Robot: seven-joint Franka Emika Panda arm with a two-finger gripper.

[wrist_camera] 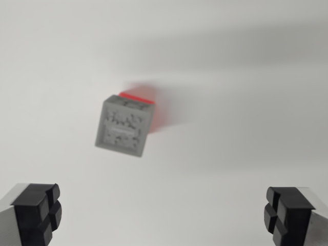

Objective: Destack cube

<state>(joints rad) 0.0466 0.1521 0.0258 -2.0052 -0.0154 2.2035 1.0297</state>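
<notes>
The end effector (164, 212) is wide open and holds nothing. Its black fingers (38, 210) look blocky and rubbery. Farther out, the gray cube (124, 127), with a speckled top, sits on a red cube (146, 100) on the smooth white desk (246, 128). The stack is whole, so lifting it off is not yet done.

I count two cubes: one grey cube (124, 126) and one red cube (145, 100) under it, and two black fingertips (38, 211).
</notes>
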